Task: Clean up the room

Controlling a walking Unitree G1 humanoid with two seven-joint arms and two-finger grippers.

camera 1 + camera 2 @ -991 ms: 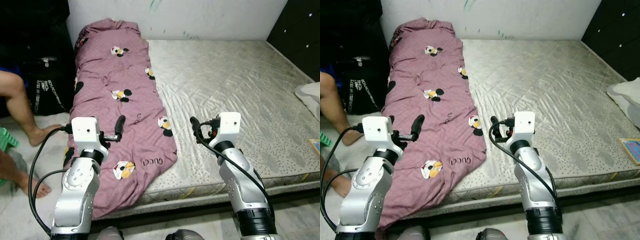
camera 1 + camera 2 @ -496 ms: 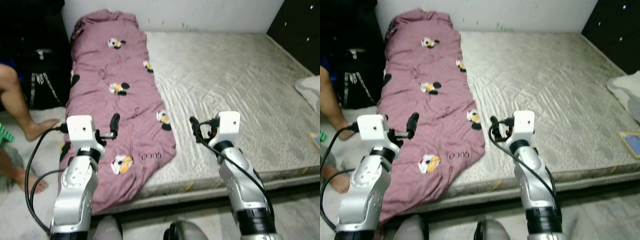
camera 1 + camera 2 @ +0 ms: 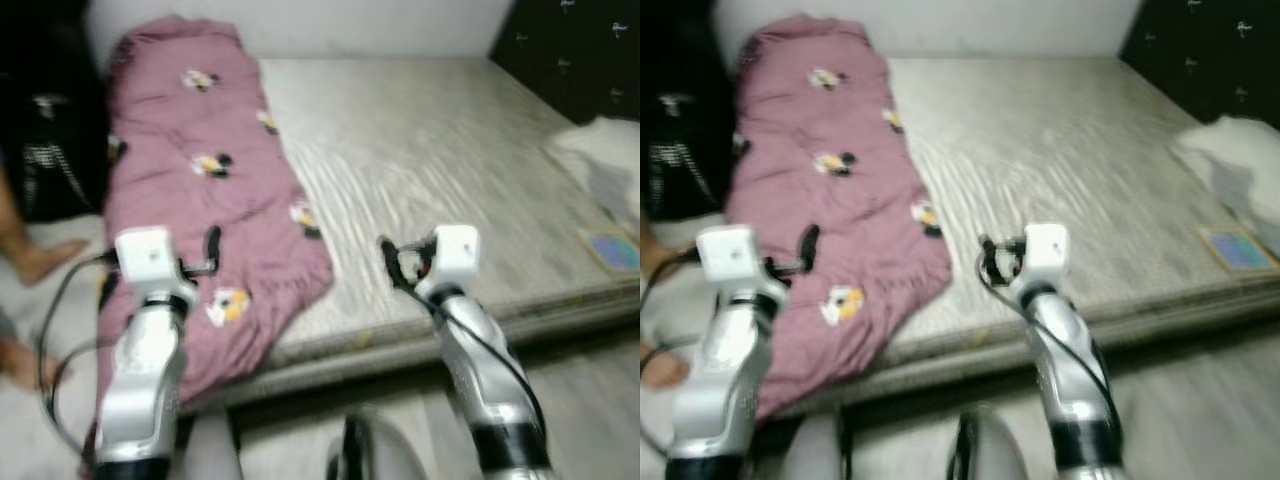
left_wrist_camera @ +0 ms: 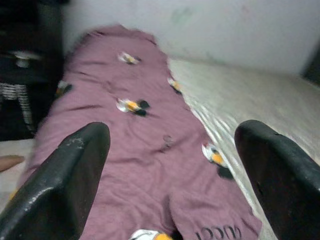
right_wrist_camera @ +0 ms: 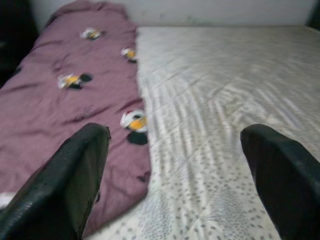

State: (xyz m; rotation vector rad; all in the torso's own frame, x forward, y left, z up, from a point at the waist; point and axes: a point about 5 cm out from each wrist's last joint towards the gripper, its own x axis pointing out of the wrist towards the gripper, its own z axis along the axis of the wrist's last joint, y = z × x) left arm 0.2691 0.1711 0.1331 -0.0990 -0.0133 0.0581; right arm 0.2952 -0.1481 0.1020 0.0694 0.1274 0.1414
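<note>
Mauve quilt (image 3: pixel 200 190) lay along the mattress's (image 3: pixel 440 170) left edge, both grippers, left (image 3: pixel 211 246) and right (image 3: pixel 388 262), held spread and empty before the near edge; view had swung right and blurred, so robot likely repositioning, nothing tidied yet.

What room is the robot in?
Most likely a bedroom. A big bare mattress lies on a bed base against a white wall, with a purple blanket spread down one side of it.
</note>
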